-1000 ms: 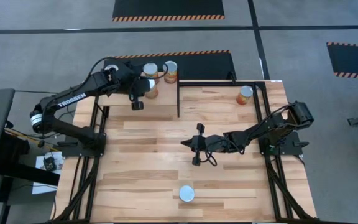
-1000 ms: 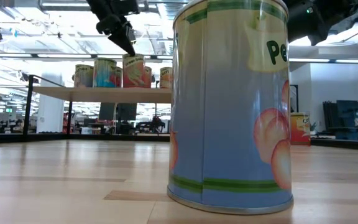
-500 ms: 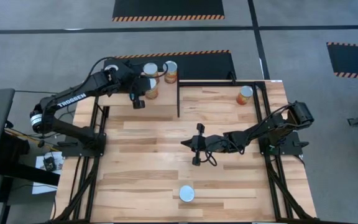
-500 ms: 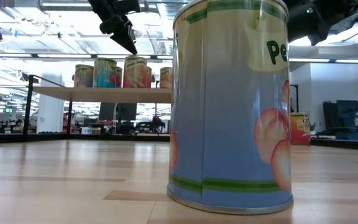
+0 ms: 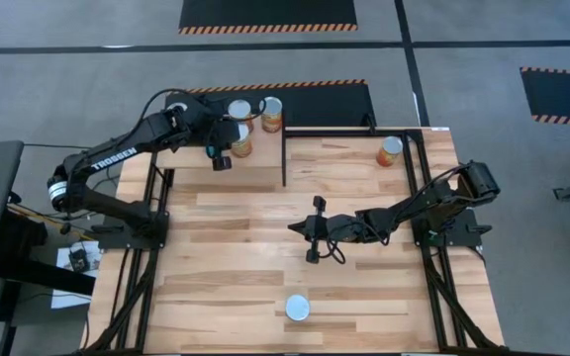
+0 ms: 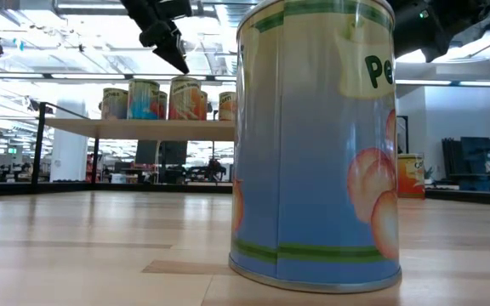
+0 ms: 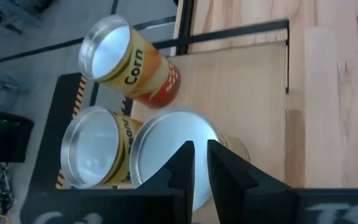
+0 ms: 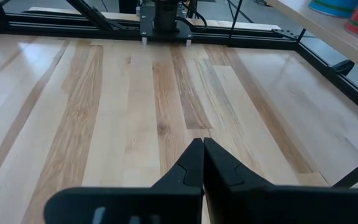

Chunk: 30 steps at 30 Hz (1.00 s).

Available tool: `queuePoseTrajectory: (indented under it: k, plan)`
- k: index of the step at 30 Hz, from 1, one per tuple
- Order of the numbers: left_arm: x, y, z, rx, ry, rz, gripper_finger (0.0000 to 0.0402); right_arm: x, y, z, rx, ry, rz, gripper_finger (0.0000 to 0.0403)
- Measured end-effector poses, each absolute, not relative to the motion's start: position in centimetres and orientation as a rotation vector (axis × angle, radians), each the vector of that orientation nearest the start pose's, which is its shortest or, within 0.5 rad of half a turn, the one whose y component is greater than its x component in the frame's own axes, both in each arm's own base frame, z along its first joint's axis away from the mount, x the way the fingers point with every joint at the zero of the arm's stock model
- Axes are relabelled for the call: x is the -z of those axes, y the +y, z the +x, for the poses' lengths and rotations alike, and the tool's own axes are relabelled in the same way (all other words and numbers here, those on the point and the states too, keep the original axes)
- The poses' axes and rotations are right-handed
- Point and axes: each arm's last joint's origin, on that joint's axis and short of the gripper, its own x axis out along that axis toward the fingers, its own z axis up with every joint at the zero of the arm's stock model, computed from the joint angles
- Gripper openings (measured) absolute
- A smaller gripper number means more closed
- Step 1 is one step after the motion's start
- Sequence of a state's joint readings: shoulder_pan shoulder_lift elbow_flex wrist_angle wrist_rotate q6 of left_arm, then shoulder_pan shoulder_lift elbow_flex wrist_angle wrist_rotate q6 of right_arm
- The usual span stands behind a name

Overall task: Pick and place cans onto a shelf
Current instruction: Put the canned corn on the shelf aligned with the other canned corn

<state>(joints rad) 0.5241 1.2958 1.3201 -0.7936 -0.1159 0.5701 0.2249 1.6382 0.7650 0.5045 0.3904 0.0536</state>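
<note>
Several cans stand on the shelf (image 5: 255, 170) at the table's far left; in the low view (image 6: 185, 99) they stand in a row on its top (image 6: 143, 127). My left gripper (image 5: 222, 146) hangs above one of them (image 7: 166, 140), clear of its silver top, fingers pointing down with only a narrow gap (image 7: 201, 155); it also shows in the low view (image 6: 177, 61). My right gripper (image 5: 293, 229) is shut and empty near the table's middle (image 8: 202, 152). One can (image 5: 297, 308) stands near the front edge, another (image 5: 390, 150) at the far right.
A black upright post (image 5: 284, 158) marks the shelf's right end. The near can fills the low view (image 6: 317, 144). Bare planks lie between the right gripper and the shelf (image 8: 166, 81). Black frame rails run along both table sides (image 5: 156, 237).
My left gripper has risen off the top of the can on the shelf, which its fingertips touched a second ago, and now hangs clear above it. The can has settled and stands upright in the row. My right arm has kept still.
</note>
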Motion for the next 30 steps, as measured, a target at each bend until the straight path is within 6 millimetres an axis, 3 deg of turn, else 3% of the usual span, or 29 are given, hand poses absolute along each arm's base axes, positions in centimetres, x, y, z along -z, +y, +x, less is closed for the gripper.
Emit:
queuePoseTrajectory:
  k: [7, 13, 18, 26, 30]
  plan:
    - [-35.6, 11.4, 23.4, -0.268, 0.863, 0.339, 0.0020, -18.3, 6.4, 32.3, 0.168, 0.350, -0.062, 0.0014]
    - [-33.2, 8.0, 25.0, -0.162, 0.780, 0.377, 0.0002, -18.5, 7.6, 31.9, 0.127, 0.349, -0.097, 0.0014]
    - [-30.6, 4.7, 25.0, -0.105, 0.621, 0.374, 0.0000, -19.3, 8.8, 31.3, 0.097, 0.329, -0.131, 0.0014]
    - [-24.5, 0.9, 22.5, -0.046, 0.348, 0.257, 0.0000, -21.6, 9.7, 29.8, 0.092, 0.295, -0.133, 0.0015]
    - [-21.5, -0.2, 21.2, -0.016, 0.266, 0.191, 0.0000, -21.6, 10.4, 29.5, 0.063, 0.300, -0.106, 0.0015]
